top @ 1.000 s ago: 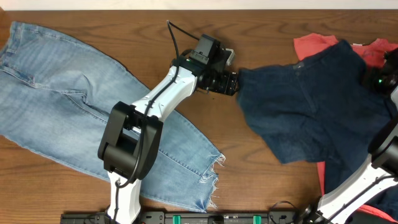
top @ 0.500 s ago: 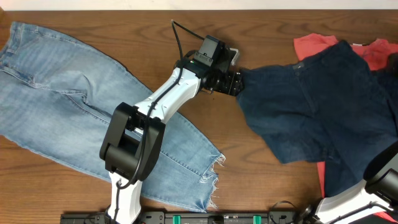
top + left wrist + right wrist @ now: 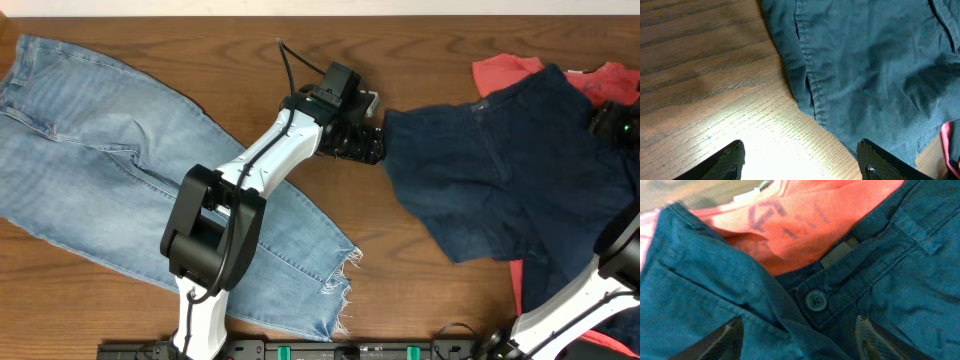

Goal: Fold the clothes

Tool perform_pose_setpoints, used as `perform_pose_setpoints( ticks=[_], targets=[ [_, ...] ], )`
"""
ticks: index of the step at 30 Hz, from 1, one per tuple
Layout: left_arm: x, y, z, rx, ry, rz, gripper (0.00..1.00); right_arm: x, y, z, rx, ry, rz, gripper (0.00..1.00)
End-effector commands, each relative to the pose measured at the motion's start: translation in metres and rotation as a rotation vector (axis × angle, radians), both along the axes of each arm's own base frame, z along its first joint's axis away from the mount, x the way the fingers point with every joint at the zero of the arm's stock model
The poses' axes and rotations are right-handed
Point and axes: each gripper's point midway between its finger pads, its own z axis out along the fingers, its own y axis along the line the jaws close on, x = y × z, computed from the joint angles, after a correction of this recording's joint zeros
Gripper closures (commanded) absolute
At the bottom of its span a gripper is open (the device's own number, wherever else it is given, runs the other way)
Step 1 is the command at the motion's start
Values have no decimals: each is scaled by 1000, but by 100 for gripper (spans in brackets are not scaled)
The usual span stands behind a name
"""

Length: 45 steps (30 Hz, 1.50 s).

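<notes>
Light-blue jeans [image 3: 130, 170] lie spread flat on the left of the table. A dark navy garment [image 3: 500, 180] lies at the right, partly over a coral-red T-shirt [image 3: 497, 74]. My left gripper [image 3: 370, 143] is open at the navy garment's left edge. In the left wrist view it [image 3: 801, 161] hovers over bare wood, and the stitched hem [image 3: 810, 85] lies just ahead. My right gripper [image 3: 614, 122] is at the far right. In its wrist view it [image 3: 795, 340] stands open over the navy waistband and button [image 3: 816, 300], with the T-shirt [image 3: 805, 220] behind.
The wooden table [image 3: 420, 290] shows between the jeans and the navy garment. The jeans' frayed hem [image 3: 340, 285] lies near the front edge. More red cloth [image 3: 520, 285] shows under the navy garment at the front right.
My right gripper has opened, letting go of the navy garment's waistband. My left gripper has shifted slightly at the garment's left edge and stays open.
</notes>
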Motion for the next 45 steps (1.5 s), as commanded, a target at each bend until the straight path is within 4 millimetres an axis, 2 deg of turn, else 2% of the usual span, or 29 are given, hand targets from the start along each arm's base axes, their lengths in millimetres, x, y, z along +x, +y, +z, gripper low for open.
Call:
perform_pose_setpoints(
  ticks=[1, 5, 7, 10, 11, 12, 14, 15, 17, 21, 24, 27, 29, 31, 32, 33, 34, 38, 41, 43, 45],
  targets=[
    [0, 1, -8, 18, 11, 3, 27, -2, 1, -16, -10, 35, 23, 34],
    [0, 1, -8, 18, 11, 3, 27, -9, 4, -32, 7, 85, 29, 35],
    [0, 1, -8, 18, 11, 3, 27, -16, 1, -40, -1, 122, 10, 39],
    [-1, 1, -8, 19, 14, 4, 27, -22, -1, -43, -8, 155, -7, 55],
    [-1, 1, -9, 20, 15, 3, 27, -23, -1, -44, -4, 156, -13, 68],
    [-1, 1, -9, 20, 16, 3, 27, -23, -2, -43, 3, 153, -23, 76],
    [-2, 2, -9, 21, 18, 3, 27, -23, -5, -36, 24, 132, -71, 90],
    [-2, 2, -9, 22, 19, 4, 27, -24, -8, -29, 37, 114, -106, 93],
    [-3, 2, -9, 25, 24, 4, 27, -24, -15, -8, 51, 66, -162, 98],
    [-3, 3, -9, 25, 25, 5, 27, -30, -32, 45, 27, -35, -241, 99],
    [-3, 3, -9, 25, 25, 4, 27, -47, -56, 102, -23, -141, -351, 99],
    [-3, 3, -9, 25, 24, 4, 27, -79, -86, 157, -106, -235, -491, 99],
    [-3, 3, -9, 25, 24, 4, 27, -102, -106, 182, -179, -265, -577, 98],
    [-3, 3, -9, 25, 24, 4, 27, -126, -125, 195, -239, -269, -661, 90],
    [-3, 3, -9, 25, 24, 4, 27, -137, -133, 196, -257, -261, -693, 83],
    [-3, 3, -9, 25, 25, 4, 27, -147, -141, 196, -265, -253, -723, 71],
    [-3, 3, -9, 25, 25, 4, 27, -156, -148, 194, -266, -246, -743, 47],
    [-3, 3, -9, 25, 25, 4, 26, -178, -162, 194, -263, -248, -789, 35],
    [-3, 3, -9, 25, 26, 4, 23, -170, -153, 196, -202, -279, -721, 32],
    [-5, 1, -7, 10, 33, -2, 22, -151, -134, 194, -107, -320, -606, 32],
    [-9, -3, -3, -16, 48, -15, 21, -126, -104, 191, 11, -358, -465, 30]
  ],
)
